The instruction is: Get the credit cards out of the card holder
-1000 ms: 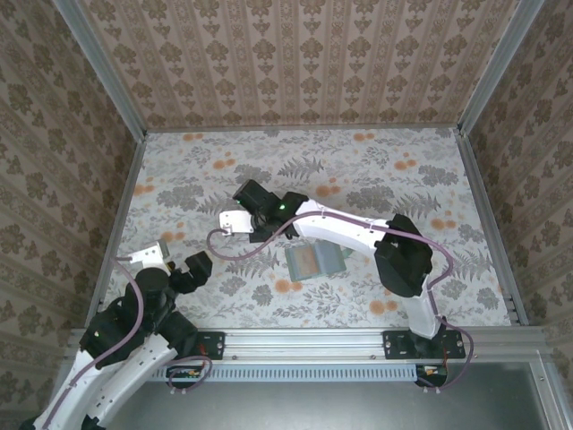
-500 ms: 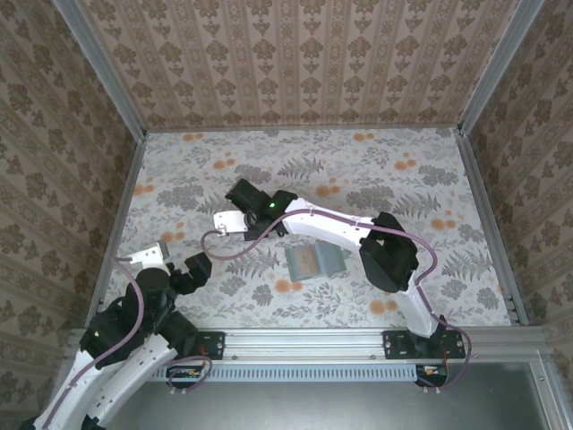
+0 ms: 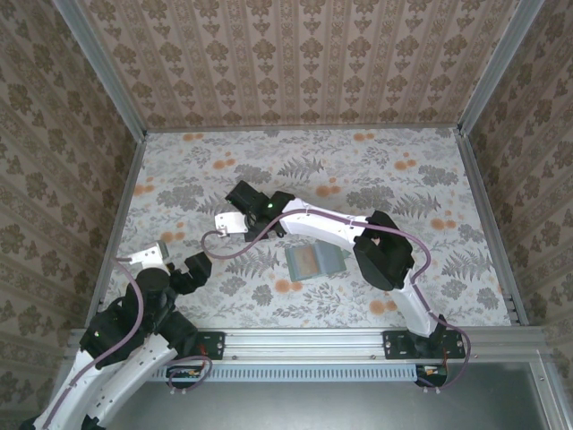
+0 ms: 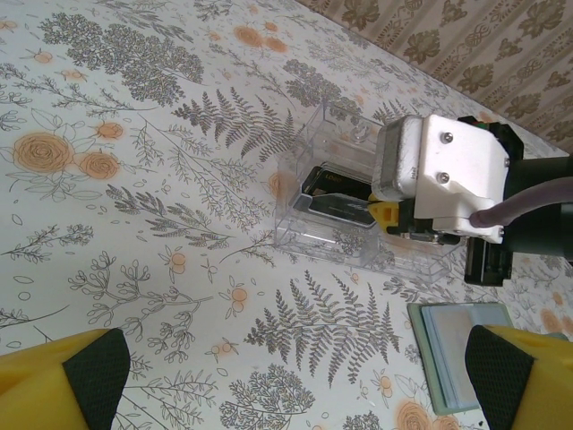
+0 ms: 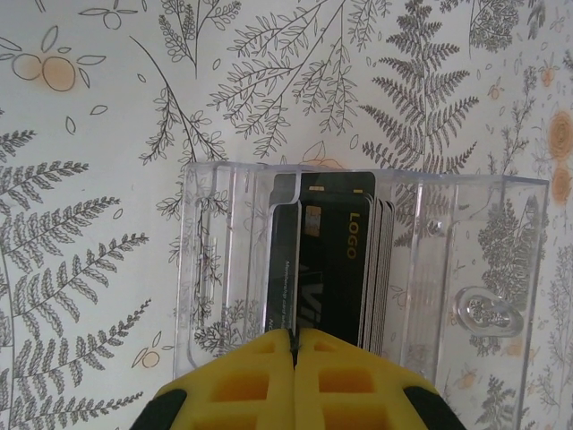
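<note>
**Right fingers** point(image 5: 242, 385): closed, seam tight, tips at the near wall of the box point(image 5: 215, 269), a clear plastic one. They sit just over the cards point(image 5: 336, 260) stacked inside it. I cannot tell whether a card is pinched.

**Left fingers** point(image 4: 54, 376): open wide, well short of the box on its near side.

**Card holder** point(image 3: 313, 262): flat on the bench point(image 4: 134, 224), near the box on its right-arm side, touched by neither arm.

**Risks, as I judge them:**
- I am working at the box, not the card holder, so the task may stall.
- Lifting with closed fingers could drag or tip the light box and spill the cards.
- The soft card holder, unpinned, may slide when gripped.
</note>
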Controlling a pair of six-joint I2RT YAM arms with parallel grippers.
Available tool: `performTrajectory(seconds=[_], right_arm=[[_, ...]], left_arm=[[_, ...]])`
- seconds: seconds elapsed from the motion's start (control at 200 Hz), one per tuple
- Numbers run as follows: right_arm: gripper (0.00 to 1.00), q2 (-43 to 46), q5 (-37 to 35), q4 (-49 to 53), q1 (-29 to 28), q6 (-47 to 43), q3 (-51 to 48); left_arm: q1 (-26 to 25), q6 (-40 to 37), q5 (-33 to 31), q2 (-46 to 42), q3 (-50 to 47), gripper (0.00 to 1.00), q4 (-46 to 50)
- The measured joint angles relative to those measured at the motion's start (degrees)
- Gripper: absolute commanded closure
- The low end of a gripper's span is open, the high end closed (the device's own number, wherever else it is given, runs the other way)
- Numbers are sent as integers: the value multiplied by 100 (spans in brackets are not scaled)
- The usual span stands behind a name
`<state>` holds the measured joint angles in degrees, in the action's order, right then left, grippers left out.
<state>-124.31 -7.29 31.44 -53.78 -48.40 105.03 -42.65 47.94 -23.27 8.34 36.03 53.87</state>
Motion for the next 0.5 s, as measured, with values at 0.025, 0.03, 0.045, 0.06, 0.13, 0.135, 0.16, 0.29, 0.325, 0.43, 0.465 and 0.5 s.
performTrajectory(seconds=[0.025,0.03,0.045,0.06,0.13,0.135,0.16,0.29,0.325,0.43,0.465,0.5], right_arm=[[100,-13,4,-7,2,22,0],[100,-15,2,-9,4,22,0],[100,-17,4,-15,7,24,2],[99,-17,4,-20,9,42,4],[90,-17,20,-42,26,68,4],[90,-17,20,-42,26,70,4],[88,-17,22,-46,33,81,4],[83,-31,17,-74,55,114,4],[80,-33,15,-83,63,140,4],[78,-37,-2,-85,105,184,4],[77,-42,-9,-94,116,188,4],[76,-48,-15,-127,129,192,4]], left_arm=[[0,2,0,0,0,0,0],[0,2,0,0,0,0,0],[0,2,0,0,0,0,0],[0,2,0,0,0,0,0],[0,2,0,0,0,0,-2],[0,2,0,0,0,0,-2],[0,2,2,0,0,0,-2],[0,4,2,0,-2,0,-4],[0,4,2,0,-2,0,-2],[0,2,4,0,-2,0,-4],[0,2,2,0,-2,0,-4],[0,2,4,0,-2,0,-7]])
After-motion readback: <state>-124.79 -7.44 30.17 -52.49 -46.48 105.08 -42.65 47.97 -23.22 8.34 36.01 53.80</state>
